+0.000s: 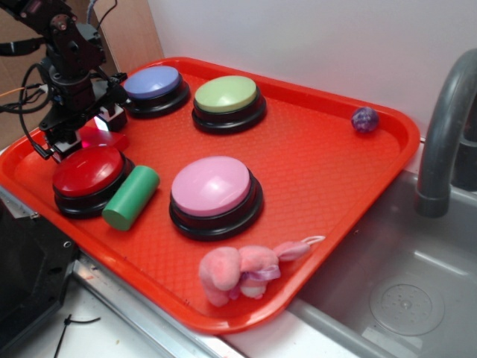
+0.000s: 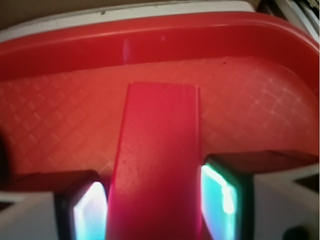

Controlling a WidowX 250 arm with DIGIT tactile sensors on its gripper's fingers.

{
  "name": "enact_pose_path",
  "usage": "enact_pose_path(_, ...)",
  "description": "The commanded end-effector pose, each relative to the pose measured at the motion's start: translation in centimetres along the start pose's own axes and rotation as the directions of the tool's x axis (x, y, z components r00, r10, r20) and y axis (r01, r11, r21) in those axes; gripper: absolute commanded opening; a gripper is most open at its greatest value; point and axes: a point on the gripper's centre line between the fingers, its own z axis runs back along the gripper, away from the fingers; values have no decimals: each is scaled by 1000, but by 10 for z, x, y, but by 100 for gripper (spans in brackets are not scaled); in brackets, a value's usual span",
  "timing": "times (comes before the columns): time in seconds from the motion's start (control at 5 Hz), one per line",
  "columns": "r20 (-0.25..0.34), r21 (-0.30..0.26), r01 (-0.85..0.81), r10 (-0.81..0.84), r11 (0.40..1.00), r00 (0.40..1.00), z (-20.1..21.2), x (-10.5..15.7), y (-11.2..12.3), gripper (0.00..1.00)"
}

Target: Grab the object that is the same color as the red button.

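Tray (image 1: 328, 171), red and large, filling most of the exterior view, set on a pale bench (image 1: 97, 332) beside a steel sink (image 1: 402, 261) at right, grey faucet (image 1: 447, 127) arching over the sink's far side. Textured tray floor (image 2: 250, 110) and raised rim also seen in the wrist view.

Robot arm (image 1: 63, 60), black, standing over the tray's far-left corner, cables trailing left.

Four domed buttons on black bases, all on the tray: pink button (image 1: 215, 195) near the centre; green button (image 1: 228, 102) far, centre; blue button (image 1: 154, 89) far, left of the green one; red button (image 1: 89, 179) at left, just near of the arm.

Green cylinder (image 1: 131, 197) lying on its side, touching the red button's right side, just left of the pink button.

Pink plush toy (image 1: 242, 270) at the tray's near edge, cord loop extending right.

Pincer (image 1: 83, 128) at the tray's left side, just beyond the red button, pinching the red block (image 2: 159, 160) between two fingers (image 2: 222, 200); pads pressed against both long sides of the block in the wrist view. Red block (image 1: 100, 136) held at the pincer tip, whether lifted off the tray floor not determinable.

Purple ball (image 1: 364, 119), small, alone at the tray's far-right corner.
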Motion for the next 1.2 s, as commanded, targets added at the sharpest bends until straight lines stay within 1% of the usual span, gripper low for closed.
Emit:
enact_pose_path(0.0,-9,-27,238,-238,971,971,30,11,-4,0)
enact_pose_path(0.2,10,-74,392,-392,917,920,68,11,-15,0)
enact_pose_path(0.4,6,-154,537,-543,829,840,101,3,-25,0)
enact_pose_path(0.6,47,-229,710,-721,666,691,138,-24,-34,0)
enact_pose_path(0.8,20,-336,818,-864,468,503,161,-48,-38,0)
enact_pose_path(1.0,64,-378,894,-957,239,283,181,-62,-34,0)
